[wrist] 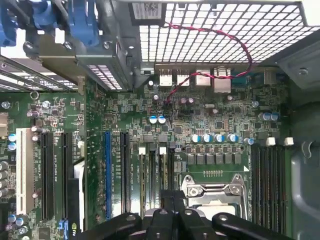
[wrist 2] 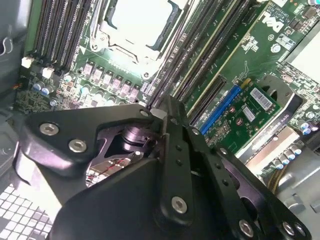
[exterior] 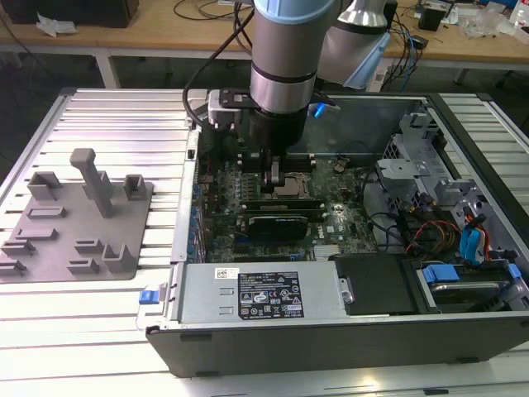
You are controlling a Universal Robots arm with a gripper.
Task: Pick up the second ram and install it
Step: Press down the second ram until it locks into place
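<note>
My gripper reaches down into the open computer case, onto the motherboard just to the exterior view's left of the silver processor socket. In both wrist views the two black fingers press flat together with no gap, and the gripper sits over the long dark memory slots next to the socket. Memory sticks show in the slots beside the fingers, between the socket and the black card, and I cannot tell whether one of them is the second ram.
A black expansion card sits in front of the gripper. The power supply fills the case's near side, and drive cages and cables crowd the exterior view's right. The grey plastic fixture lies outside the case at the left.
</note>
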